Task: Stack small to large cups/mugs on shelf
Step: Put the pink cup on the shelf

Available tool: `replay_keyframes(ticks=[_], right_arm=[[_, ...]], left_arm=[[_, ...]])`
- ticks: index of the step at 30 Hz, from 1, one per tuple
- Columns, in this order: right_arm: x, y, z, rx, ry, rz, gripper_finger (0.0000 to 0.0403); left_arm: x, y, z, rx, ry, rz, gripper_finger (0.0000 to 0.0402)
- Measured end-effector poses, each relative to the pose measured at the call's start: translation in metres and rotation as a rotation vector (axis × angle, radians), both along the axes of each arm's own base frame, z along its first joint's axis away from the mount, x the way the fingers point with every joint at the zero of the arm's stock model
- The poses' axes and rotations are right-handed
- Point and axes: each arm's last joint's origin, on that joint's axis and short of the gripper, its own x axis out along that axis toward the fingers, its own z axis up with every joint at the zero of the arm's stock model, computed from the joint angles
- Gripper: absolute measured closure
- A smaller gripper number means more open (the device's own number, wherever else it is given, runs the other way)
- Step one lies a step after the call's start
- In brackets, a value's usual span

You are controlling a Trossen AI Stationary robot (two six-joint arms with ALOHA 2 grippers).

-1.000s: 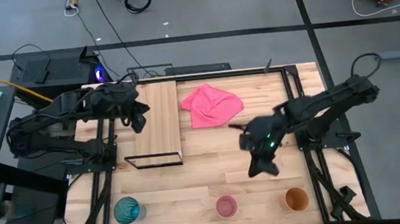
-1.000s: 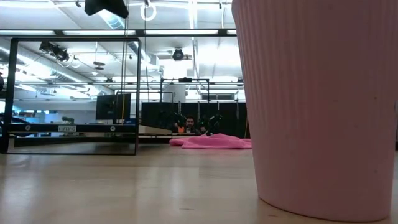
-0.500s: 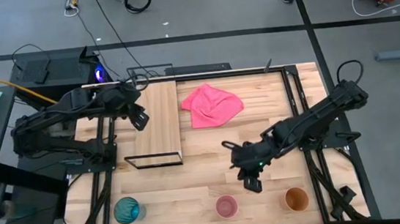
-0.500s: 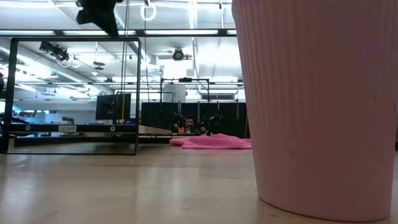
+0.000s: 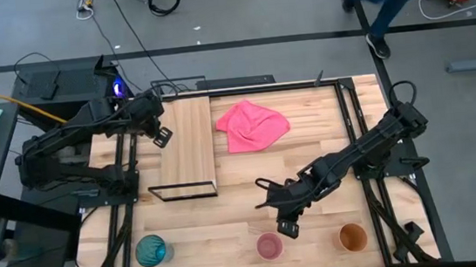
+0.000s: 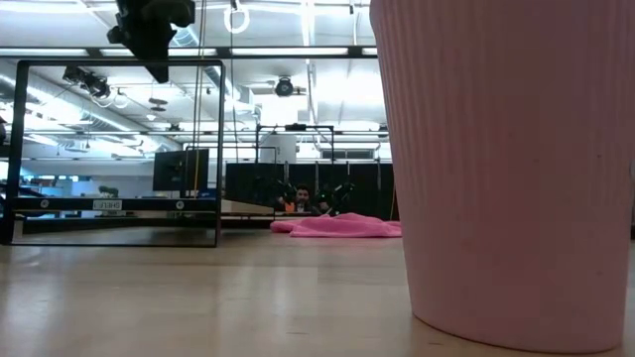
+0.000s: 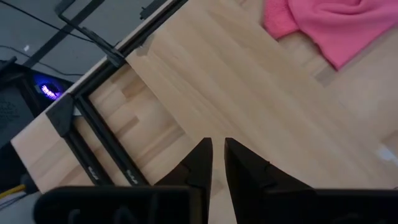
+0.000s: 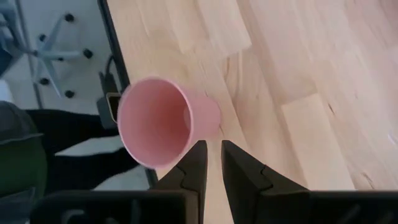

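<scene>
Since the earlier frame, your right gripper has reached nearer the small ribbed pale pink cup, fingers nearly together, empty; left gripper likewise, over the smooth light-wood shelf.

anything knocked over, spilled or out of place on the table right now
Nothing is tipped or spilled: the small pale pink cup, the orange-brown cup and the teal-blue cup all stand upright along the table's near edge. The one untidy thing is the crumpled pink cloth lying beside the light-wood shelf board.
</scene>
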Motion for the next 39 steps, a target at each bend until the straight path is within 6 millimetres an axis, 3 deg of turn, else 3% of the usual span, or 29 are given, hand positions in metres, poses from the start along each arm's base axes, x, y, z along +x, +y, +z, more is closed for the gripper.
replay_keyframes(ticks=[4, 13, 18, 29, 36, 39], right_arm=[[0.004, 0.002, 0.004, 0.041, -0.043, -0.035, 0.0332], [0.006, 0.009, -0.008, -0.009, -0.028, -0.002, 0.0298], [0.001, 0.014, 0.004, -0.040, -0.033, 0.068, 0.0300], [0.001, 0.020, 0.116, -0.146, -0.299, 0.198, 0.0301], [-0.023, 0.014, 0.190, -0.170, -0.485, 0.206, 0.0301], [-0.033, 0.018, 0.209, -0.200, -0.573, 0.226, 0.0301]], left_arm=[[-0.001, 0.003, 0.000, 0.003, 0.003, 0.011, 0.0349], [-0.001, 0.003, 0.000, -0.008, -0.018, 0.052, 0.0350], [-0.002, 0.003, 0.000, -0.017, -0.035, 0.086, 0.0348], [-0.002, 0.003, 0.000, -0.024, -0.044, 0.109, 0.0349], [-0.002, 0.003, 0.000, -0.025, -0.043, 0.109, 0.0347], [-0.002, 0.003, 0.000, -0.024, -0.043, 0.110, 0.0343]])
